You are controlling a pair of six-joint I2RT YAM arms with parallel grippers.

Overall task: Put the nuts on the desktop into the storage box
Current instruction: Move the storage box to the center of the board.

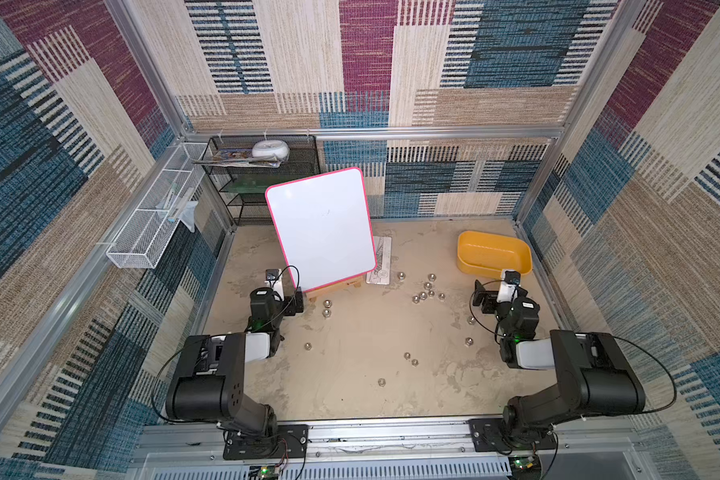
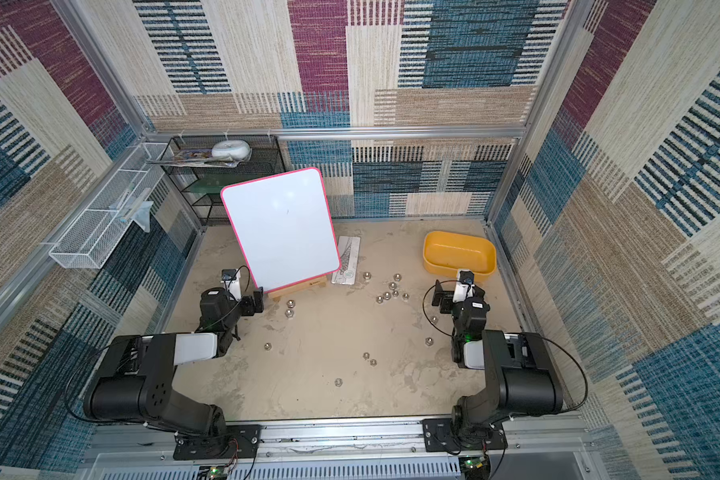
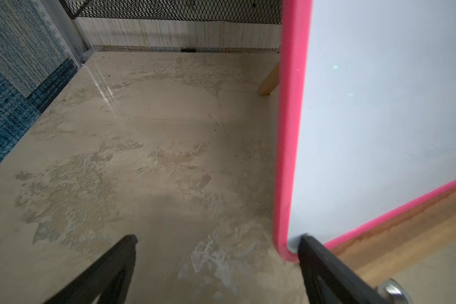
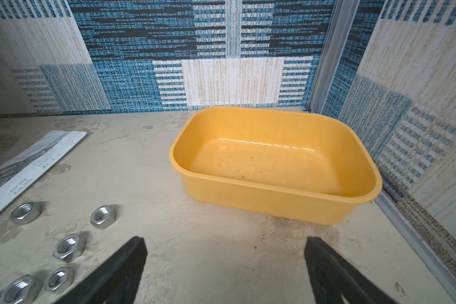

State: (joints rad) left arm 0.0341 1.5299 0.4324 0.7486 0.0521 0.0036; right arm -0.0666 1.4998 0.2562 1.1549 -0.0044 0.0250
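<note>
Nuts: any in a gripper?
— None. The left gripper has its jaws apart with bare desktop between them. One finger shows against the lower corner of the whiteboard; contact not determinable. The right gripper likewise stands spread and empty, aimed at the storage box.

And outward from there?
— Fifteen counted in a top view, all on the desktop. Those seen close in the right wrist view lie flat, bores upward. A cluster sits beside the right gripper, toward the centre. Two lie near the wooden easel by the left gripper. The remainder are strewn toward the front edge.

The box?
— Back right corner of the desktop, open side up, nothing inside. Its long axis runs across the desktop, roughly parallel to the rear edge, with the right end slightly nearer the front.
</note>
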